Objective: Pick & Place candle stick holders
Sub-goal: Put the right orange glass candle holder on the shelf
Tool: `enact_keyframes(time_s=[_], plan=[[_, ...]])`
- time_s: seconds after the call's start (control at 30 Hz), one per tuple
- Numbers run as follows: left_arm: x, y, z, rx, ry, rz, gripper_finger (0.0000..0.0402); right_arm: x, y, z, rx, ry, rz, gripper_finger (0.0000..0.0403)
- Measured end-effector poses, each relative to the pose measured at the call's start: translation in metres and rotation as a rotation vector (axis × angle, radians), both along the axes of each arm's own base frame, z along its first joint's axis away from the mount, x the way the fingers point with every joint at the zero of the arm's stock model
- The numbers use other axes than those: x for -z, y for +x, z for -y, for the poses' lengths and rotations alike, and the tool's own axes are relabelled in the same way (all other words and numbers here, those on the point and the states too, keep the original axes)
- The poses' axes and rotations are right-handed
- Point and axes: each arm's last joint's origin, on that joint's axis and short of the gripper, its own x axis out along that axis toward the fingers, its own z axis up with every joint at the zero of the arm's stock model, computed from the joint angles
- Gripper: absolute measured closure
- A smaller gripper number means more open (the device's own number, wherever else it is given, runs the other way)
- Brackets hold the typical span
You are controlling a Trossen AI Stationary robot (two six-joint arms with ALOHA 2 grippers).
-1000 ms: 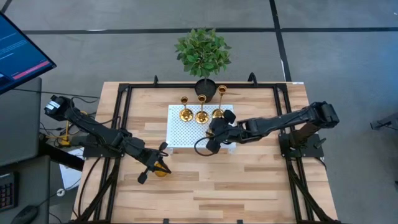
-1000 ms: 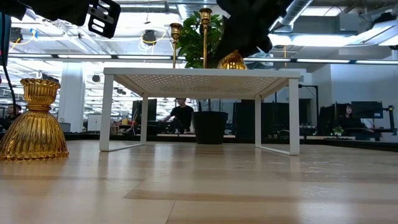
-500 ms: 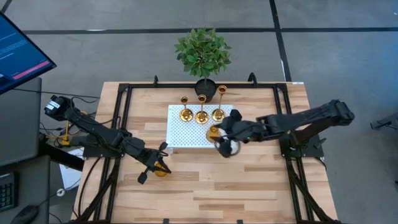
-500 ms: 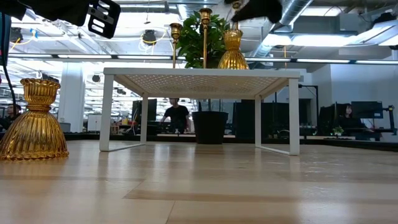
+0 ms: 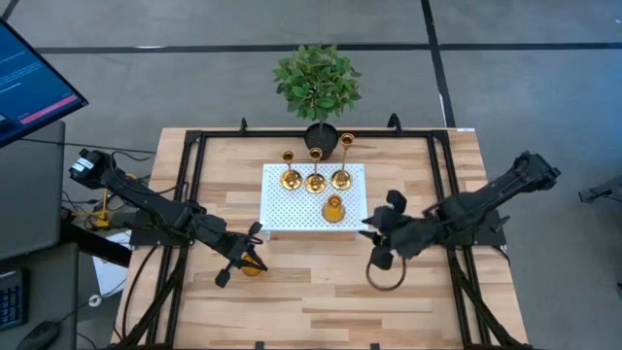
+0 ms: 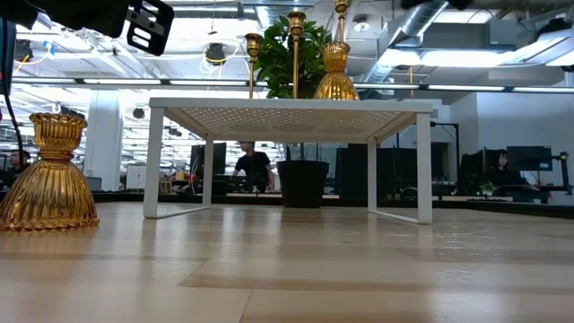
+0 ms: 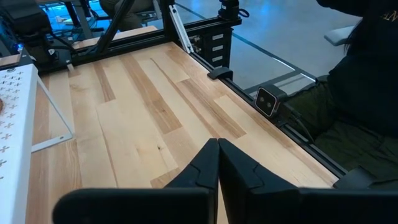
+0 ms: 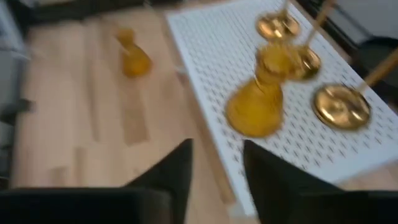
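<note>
Three tall gold candle stick holders [image 5: 315, 181] stand on their round bases along the far side of the white perforated tray [image 5: 292, 209]. One short bulbous holder [image 5: 333, 208] stands upright on the tray's near right part [image 8: 258, 102]. The other short holder [image 5: 252, 266] stands on the wood table to the near left of the tray [image 6: 51, 175]. My left gripper [image 5: 238, 255] is shut and hangs above that holder [image 6: 143, 25], touching nothing. My right gripper [image 5: 374, 241] is open and empty [image 8: 216, 168], off the tray's near right corner.
A green plant [image 5: 317, 83] in a black pot stands at the table's far edge behind the tray. Black frame rails [image 5: 190, 185] run along the table's sides. A cable loop [image 5: 386, 276] hangs below my right gripper. People [image 6: 256, 166] show in the room behind.
My right gripper has let go of the short holder, which now stands upright on the tray's near right part. The gripper has risen and drawn back toward the table's right and near edges.
</note>
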Motion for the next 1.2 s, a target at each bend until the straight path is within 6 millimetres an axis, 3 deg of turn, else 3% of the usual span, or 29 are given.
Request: enact_keyframes(time_s=[0.13,0.2,0.57,1.07,1.2], plan=[[0.0,0.0,0.0,0.001,0.0,0.0,0.0395,0.019,0.011,-0.007,0.051,-0.085,-0.059,0.037],[0.0,0.0,0.0,0.0,0.0,0.0,0.0393,0.026,0.021,-0.007,0.062,-0.117,-0.067,0.0393],[0.0,0.0,0.0,0.001,0.0,0.0,0.0395,0.064,0.063,0.018,0.165,-0.174,-0.175,0.0402],[0.0,0.0,0.0,0.001,0.001,-0.002,0.0393,0.064,0.074,0.033,0.181,-0.151,-0.142,0.0403],[0.001,0.0,0.0,0.0,0.001,-0.002,0.0394,0.063,0.073,0.029,0.167,-0.153,-0.137,0.0403]])
